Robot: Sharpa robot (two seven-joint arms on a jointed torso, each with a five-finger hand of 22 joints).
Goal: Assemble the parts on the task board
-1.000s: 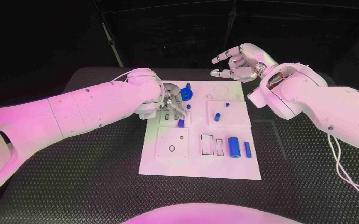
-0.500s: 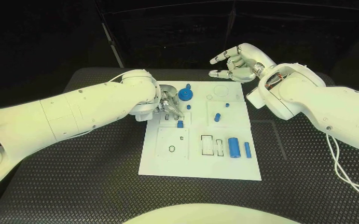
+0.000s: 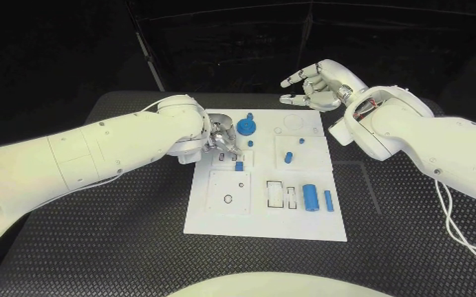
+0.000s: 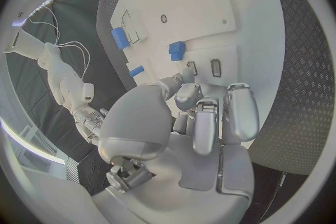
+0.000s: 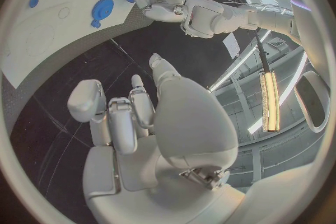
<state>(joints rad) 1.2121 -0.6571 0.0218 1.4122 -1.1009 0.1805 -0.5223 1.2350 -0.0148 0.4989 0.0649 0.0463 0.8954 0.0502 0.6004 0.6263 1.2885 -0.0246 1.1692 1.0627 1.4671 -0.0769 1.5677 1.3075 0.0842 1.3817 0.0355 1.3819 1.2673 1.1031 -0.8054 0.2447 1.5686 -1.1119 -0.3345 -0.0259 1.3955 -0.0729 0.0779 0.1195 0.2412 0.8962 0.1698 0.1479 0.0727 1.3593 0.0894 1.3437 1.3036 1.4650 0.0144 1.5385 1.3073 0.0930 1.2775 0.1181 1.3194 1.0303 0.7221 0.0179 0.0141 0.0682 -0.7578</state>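
Over at about nine o'clock from the middle of the white task board (image 3: 266, 221), the left hand (image 3: 220, 141) is held up over the board's left edge, its fingers (image 4: 238, 112) curled in close together with the tips well above the white surface; from the wrist I cannot tell whether they pinch anything. Below and just beside those fingertips sits a small blue block (image 3: 239, 166), standing in the board, seen at the wrist as a little cube (image 4: 176, 49) a touch beyond the fingers. At around eleven o'clock on the board lies a blue gear-shaped disc (image 3: 244, 127) with a small blue peg (image 3: 249, 115) just past it. Moving rightward, a small blue stud (image 3: 250, 142) sits near the middle, then a short blue pin (image 3: 287, 156) and a tiny blue knob (image 3: 301, 139) toward one o'clock. Lower, at about four o'clock, a fat blue cylinder (image 3: 309, 196) lies beside a thinner blue rod (image 3: 327, 200), the two close but apart. Off the board's far right corner, at roughly one o'clock, the right hand (image 3: 316, 84) hangs in the air above the black table (image 3: 119, 242), its fingers loosely bent and apart, holding nothing.
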